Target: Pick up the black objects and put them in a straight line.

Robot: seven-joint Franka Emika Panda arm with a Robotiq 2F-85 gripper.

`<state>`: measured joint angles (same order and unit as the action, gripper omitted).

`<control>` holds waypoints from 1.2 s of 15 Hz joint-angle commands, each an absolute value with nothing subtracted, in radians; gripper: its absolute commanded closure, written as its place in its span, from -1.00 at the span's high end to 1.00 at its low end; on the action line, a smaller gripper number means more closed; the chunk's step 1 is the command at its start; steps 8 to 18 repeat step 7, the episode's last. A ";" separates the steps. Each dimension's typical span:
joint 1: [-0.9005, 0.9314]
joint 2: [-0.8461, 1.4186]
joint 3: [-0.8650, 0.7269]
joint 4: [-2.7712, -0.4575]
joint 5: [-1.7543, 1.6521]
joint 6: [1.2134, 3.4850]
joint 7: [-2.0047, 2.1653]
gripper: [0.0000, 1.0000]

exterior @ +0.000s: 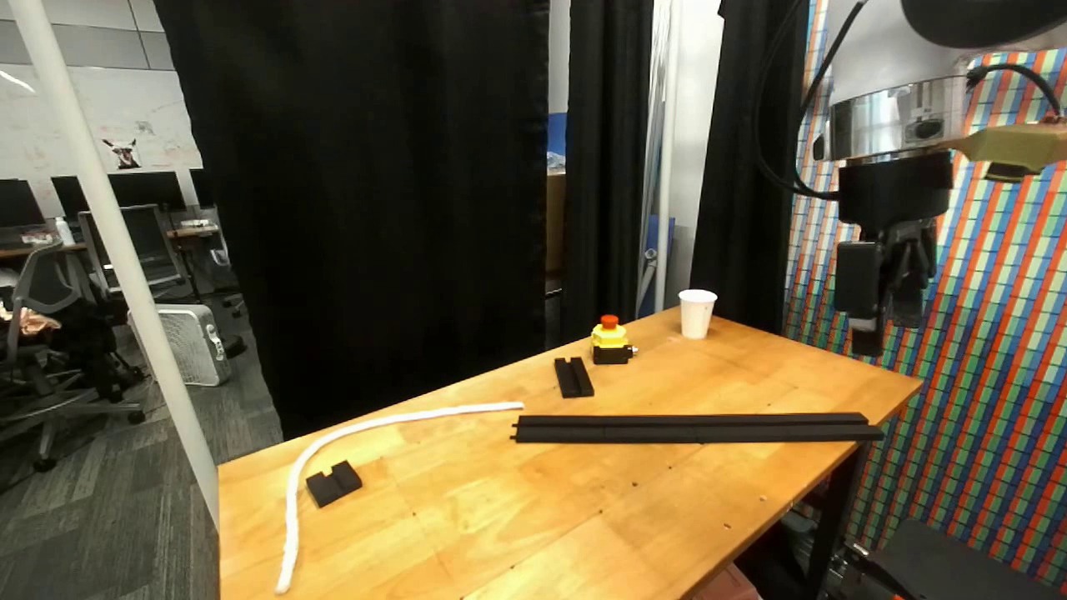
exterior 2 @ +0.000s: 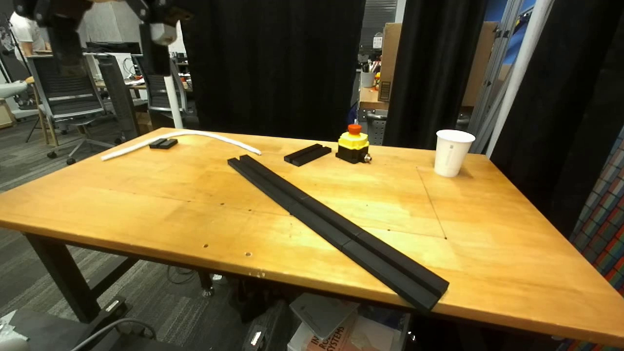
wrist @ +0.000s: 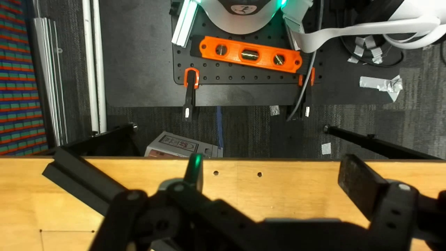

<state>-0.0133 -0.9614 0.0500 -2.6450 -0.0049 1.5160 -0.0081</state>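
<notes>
Black bars lie end to end as one straight grooved strip on the wooden table in both exterior views, as the bar strip [exterior: 696, 429] and the same strip [exterior 2: 336, 226]. Two seams show along it. Its near end appears to reach slightly past the table edge. Part of the strip [wrist: 83, 184] shows at the left of the wrist view, partly hidden by my gripper. My gripper [wrist: 271, 174] is open with nothing between its fingers. It is high above the table, as seen in an exterior view [exterior: 889, 329] and at the top left of an exterior view [exterior 2: 114, 66].
Two shorter black grooved blocks lie apart on the table: a longer block [exterior: 574, 377] and a small block [exterior: 333, 483]. A white cord [exterior: 400, 419] curves beside the small block. A yellow-and-red emergency button [exterior: 610, 340] and a white paper cup [exterior: 696, 313] stand at the back.
</notes>
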 commanded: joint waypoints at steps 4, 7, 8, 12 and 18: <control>0.000 -0.981 0.041 -2.659 -0.012 1.515 0.001 1.00; 0.000 -0.980 0.041 -2.660 -0.012 1.515 0.001 1.00; 0.000 -0.980 0.041 -2.660 -0.012 1.515 0.001 1.00; 0.000 -0.980 0.041 -2.660 -0.012 1.515 0.001 1.00; 0.000 -0.980 0.041 -2.660 -0.012 1.515 0.001 1.00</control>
